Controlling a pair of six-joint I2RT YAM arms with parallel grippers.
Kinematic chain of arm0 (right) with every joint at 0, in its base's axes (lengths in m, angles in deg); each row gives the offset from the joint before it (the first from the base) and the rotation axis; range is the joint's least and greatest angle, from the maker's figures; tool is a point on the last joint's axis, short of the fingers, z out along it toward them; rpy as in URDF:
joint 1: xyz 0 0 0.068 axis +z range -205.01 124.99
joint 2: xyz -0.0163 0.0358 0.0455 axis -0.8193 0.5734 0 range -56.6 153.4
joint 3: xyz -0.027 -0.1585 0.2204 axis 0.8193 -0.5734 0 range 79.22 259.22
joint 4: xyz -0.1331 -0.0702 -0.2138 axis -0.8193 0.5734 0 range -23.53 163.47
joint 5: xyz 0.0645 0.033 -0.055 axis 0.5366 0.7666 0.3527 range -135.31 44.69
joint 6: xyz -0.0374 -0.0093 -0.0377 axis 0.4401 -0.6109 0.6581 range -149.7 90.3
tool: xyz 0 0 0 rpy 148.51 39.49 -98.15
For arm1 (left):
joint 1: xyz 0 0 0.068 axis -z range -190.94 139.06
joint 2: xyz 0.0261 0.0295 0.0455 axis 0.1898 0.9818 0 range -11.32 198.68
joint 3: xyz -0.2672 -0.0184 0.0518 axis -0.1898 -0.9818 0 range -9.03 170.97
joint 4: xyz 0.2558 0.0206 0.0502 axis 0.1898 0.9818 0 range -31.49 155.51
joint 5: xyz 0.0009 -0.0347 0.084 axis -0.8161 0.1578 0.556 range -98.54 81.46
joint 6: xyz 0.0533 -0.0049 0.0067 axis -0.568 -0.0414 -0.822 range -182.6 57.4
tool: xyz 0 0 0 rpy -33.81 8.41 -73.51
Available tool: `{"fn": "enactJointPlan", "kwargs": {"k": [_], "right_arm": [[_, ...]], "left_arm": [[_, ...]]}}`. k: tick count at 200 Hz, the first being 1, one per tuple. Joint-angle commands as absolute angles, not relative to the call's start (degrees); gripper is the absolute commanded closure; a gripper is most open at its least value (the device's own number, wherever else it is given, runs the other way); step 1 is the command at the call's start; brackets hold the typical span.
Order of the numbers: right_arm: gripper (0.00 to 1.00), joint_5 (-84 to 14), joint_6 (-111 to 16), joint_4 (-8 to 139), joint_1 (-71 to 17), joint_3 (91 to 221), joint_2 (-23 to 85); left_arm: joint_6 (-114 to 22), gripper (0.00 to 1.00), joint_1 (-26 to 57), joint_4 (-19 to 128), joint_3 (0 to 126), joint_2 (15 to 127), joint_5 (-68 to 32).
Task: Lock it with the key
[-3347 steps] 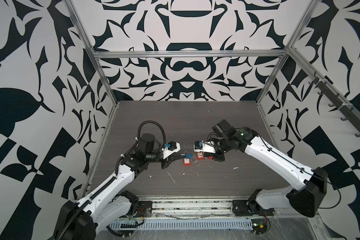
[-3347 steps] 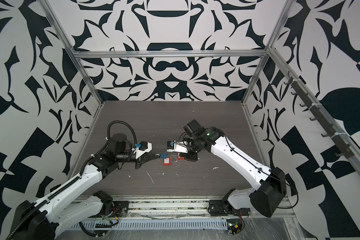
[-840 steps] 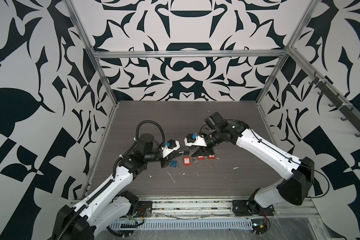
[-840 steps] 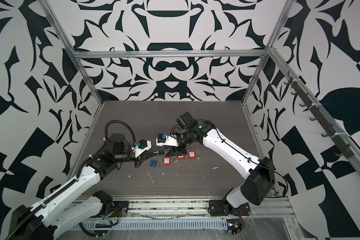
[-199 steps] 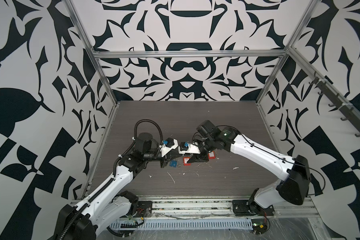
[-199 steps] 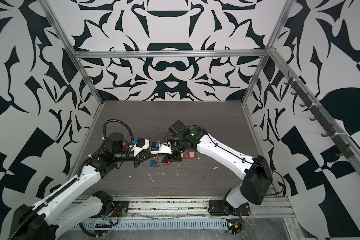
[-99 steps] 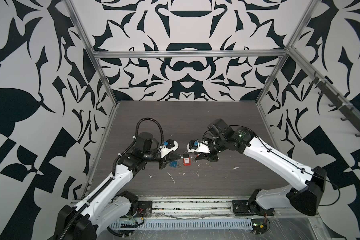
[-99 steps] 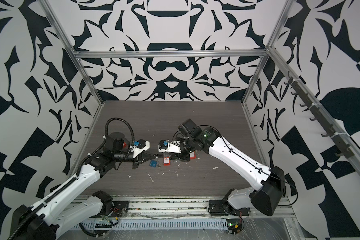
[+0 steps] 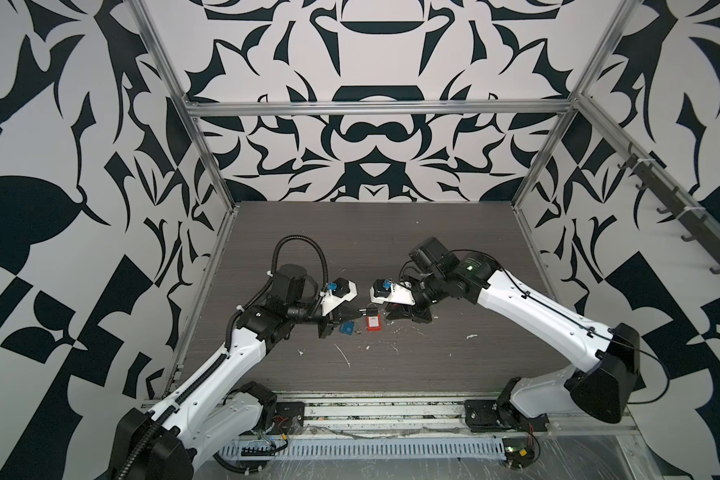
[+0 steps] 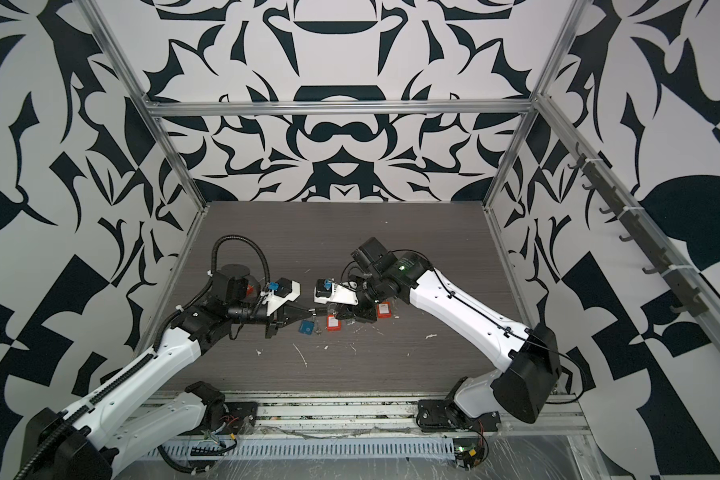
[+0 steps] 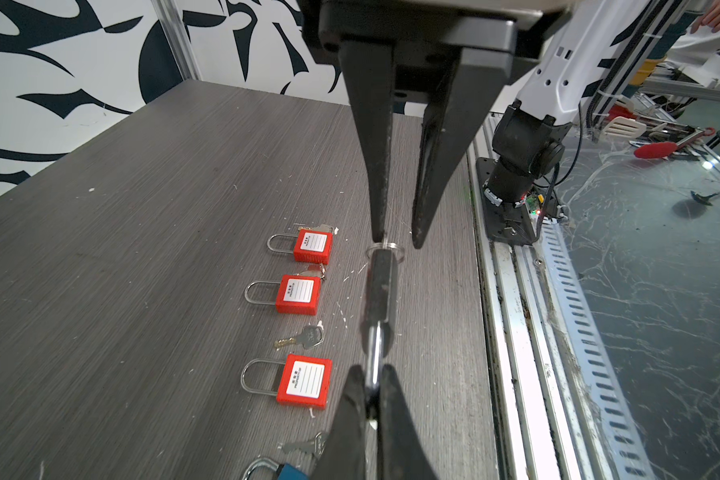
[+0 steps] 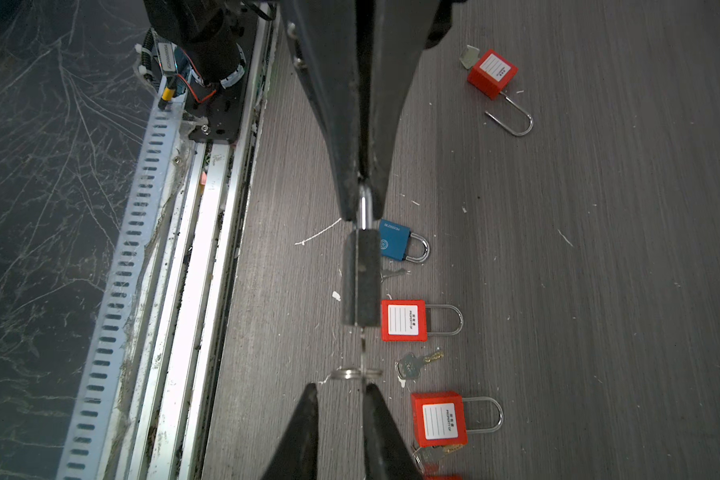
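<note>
A black padlock [image 12: 360, 282] hangs in the air between the two grippers, well above the table. My left gripper [image 11: 371, 390] is shut on its steel shackle [image 11: 375, 357]. This gripper also shows in both top views [image 9: 360, 312] [image 10: 308, 309]. The key [image 12: 363, 347] sticks out of the lock's underside, seen edge-on, with a key ring [image 12: 356, 372] on its head. My right gripper [image 12: 341, 388] faces the key head with its jaws apart. One of its fingertips [image 12: 371, 390] lies against the key, while its other fingertip stands off it.
On the dark table [image 9: 391, 249] under the grippers lie three red padlocks [image 11: 312, 245] [image 11: 298, 293] [image 11: 306, 380], a blue padlock [image 12: 395, 239] and a loose key [image 11: 304, 338]. Another red padlock [image 12: 493, 72] lies farther off with its shackle open. A metal rail [image 9: 391, 415] runs along the front edge.
The right arm has drawn back to the right, off the left gripper, and its jaws have narrowed. The left gripper keeps its hold on the shackle.
</note>
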State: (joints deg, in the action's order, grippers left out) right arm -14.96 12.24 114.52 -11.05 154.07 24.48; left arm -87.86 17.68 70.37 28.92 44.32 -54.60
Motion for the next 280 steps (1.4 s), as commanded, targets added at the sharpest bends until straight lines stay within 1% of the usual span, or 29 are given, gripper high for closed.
{"fn": "enactJointPlan", "kwargs": {"k": [1, 23, 62, 93, 118, 129, 143, 162, 221, 280], "right_arm": [[0.74, -16.06, 11.39, 112.18, -11.09, 155.73, 23.05], [0.69, -18.02, 11.46, 111.53, -11.15, 155.14, 22.65], [0.70, -16.57, 11.35, 110.68, -10.99, 155.12, 22.82], [0.77, -15.25, 11.26, 110.74, -10.88, 155.25, 23.49], [0.84, -14.83, 11.33, 111.75, -10.80, 155.38, 24.20], [0.90, -15.46, 11.61, 113.16, -10.85, 155.75, 24.77], [0.92, -15.79, 12.03, 114.61, -10.80, 156.06, 25.14], [1.00, -15.57, 12.49, 114.78, -10.76, 155.87, 24.65], [1.00, -15.38, 14.69, 115.30, -11.48, 154.29, 22.74], [1.00, -14.05, 16.17, 115.32, -16.52, 151.57, 20.94]], "left_arm": [[-88.71, 1.00, 18.16, 70.64, 30.34, 44.58, -54.87], [-88.80, 1.00, 18.40, 70.64, 30.50, 44.75, -54.69], [-88.80, 1.00, 19.23, 70.64, 30.61, 45.19, -53.98], [-88.98, 1.00, 19.53, 70.68, 30.89, 45.28, -53.54], [-89.05, 1.00, 19.58, 70.79, 31.03, 45.19, -53.07], [-89.49, 1.00, 19.63, 71.14, 31.16, 45.06, -52.71], [-90.08, 1.00, 19.58, 72.00, 31.49, 45.02, -52.36], [-90.92, 1.00, 19.62, 73.28, 31.91, 44.93, -52.05], [-94.85, 1.00, 19.54, 79.52, 34.25, 45.06, -50.49], [-98.33, 1.00, 19.37, 84.79, 35.83, 46.80, -48.93]]}}
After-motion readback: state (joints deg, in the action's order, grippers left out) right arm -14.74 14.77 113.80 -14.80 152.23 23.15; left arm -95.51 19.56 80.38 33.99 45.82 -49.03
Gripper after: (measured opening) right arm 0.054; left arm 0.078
